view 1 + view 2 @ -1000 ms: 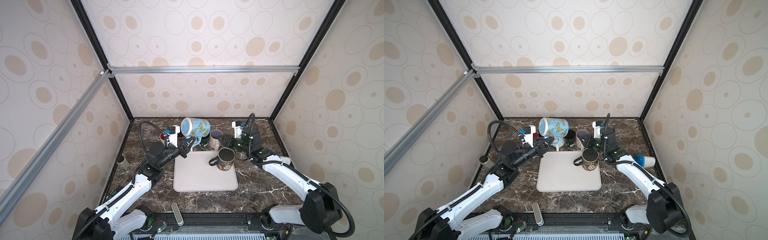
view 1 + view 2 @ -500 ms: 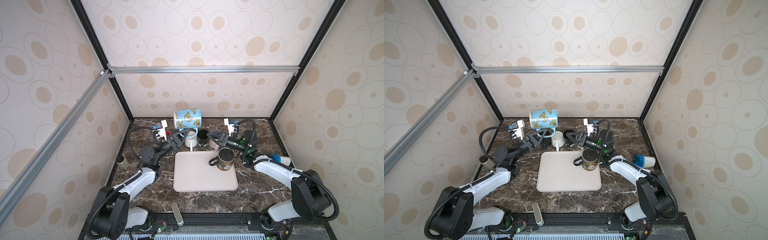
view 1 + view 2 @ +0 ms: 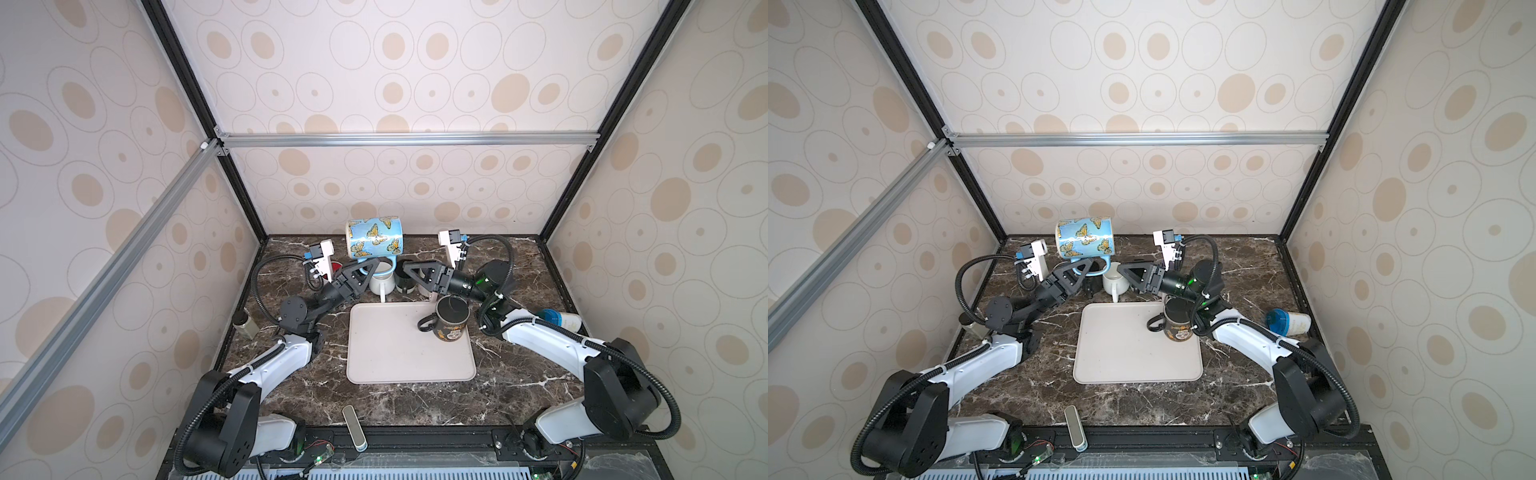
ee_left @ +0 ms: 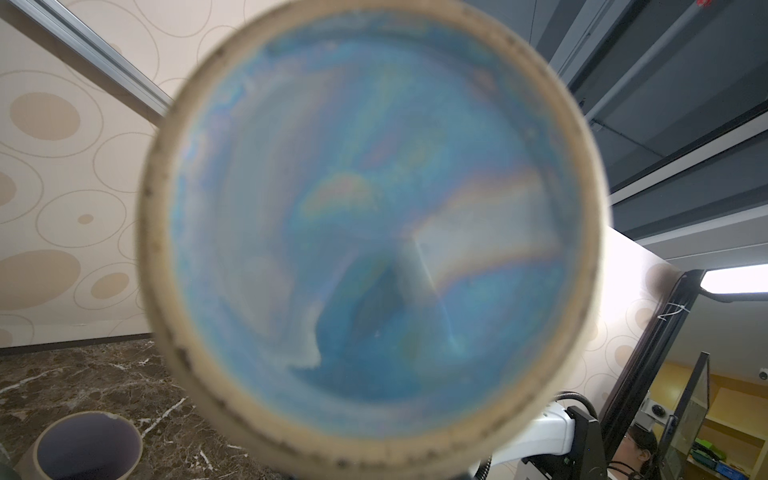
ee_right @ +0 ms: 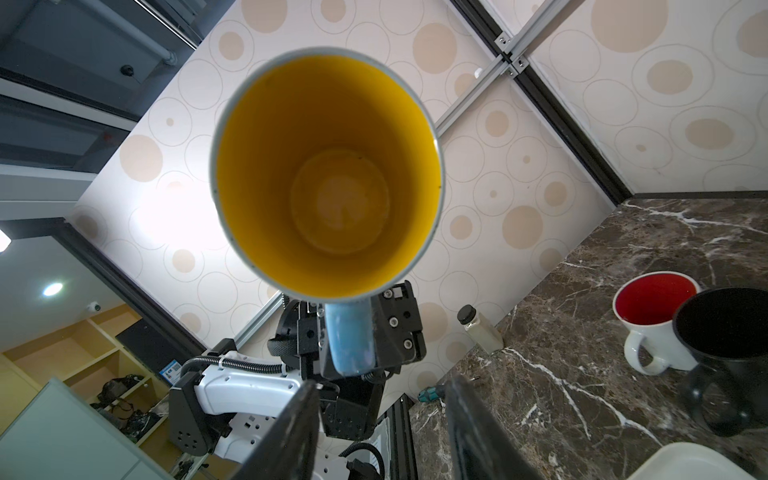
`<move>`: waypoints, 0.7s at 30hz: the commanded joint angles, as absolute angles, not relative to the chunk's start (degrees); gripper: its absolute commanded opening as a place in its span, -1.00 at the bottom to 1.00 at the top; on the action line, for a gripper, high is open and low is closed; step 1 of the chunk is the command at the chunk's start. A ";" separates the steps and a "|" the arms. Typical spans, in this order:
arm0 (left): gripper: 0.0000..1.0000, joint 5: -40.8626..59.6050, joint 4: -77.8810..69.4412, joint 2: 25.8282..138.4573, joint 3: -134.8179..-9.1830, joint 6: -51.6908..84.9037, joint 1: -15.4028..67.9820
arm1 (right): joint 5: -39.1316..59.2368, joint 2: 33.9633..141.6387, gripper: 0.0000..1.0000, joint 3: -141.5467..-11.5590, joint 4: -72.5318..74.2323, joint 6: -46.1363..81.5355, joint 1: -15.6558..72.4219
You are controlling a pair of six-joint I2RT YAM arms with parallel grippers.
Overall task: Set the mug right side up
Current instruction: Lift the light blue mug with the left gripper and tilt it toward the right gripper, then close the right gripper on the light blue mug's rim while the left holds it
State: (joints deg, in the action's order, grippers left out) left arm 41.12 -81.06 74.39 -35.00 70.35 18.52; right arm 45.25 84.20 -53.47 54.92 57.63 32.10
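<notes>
Two grippers: left gripper [image 3: 371, 266] is clamped on the blue handle [image 5: 348, 337] of the butterfly mug [image 3: 374, 237]; right gripper [image 3: 409, 268] has its jaws parted with nothing between them
Mug position: raised in the air over the back part of the marble table [image 3: 519, 374], touching nothing but the left jaws, with the white mug [image 3: 382, 284] below it and the tray [image 3: 409, 365] nearer the front
Long axis: level and running side to side in both top views, so the mug is neither inverted nor upright; I judge the turn about half done
Mouth: faces the right arm, whose wrist view looks straight into the yellow interior
Base: faces the left wrist view and fills most of it
Handle: hangs under the body, so the mug sits above the left fingertips
Nearer arm: left, which holds it; the right gripper is just beside the rim and lower, not touching
Coming move: probably a handover, the right gripper moving in and closing on the handle, then the left one opening; the handle could slip in the jaws under the mug's weight
</notes>
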 commanded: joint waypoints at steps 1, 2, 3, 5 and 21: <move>-1.00 41.21 -91.81 74.38 -36.39 72.85 18.28 | 46.17 85.10 0.02 -55.57 57.53 57.85 32.94; -1.00 41.10 -92.67 74.76 -36.19 73.41 18.23 | 46.14 85.39 0.02 -56.08 57.48 57.75 33.02; -1.00 41.13 -93.17 75.06 -36.05 73.92 18.33 | 46.10 85.61 0.01 -56.37 57.69 57.72 33.16; -1.00 40.95 -94.73 75.79 -35.86 75.05 18.34 | 46.02 86.42 0.01 -57.55 57.27 57.35 33.38; -1.00 40.61 -98.74 78.24 -34.11 77.42 18.70 | 44.93 93.73 -0.15 -64.33 54.80 58.55 35.24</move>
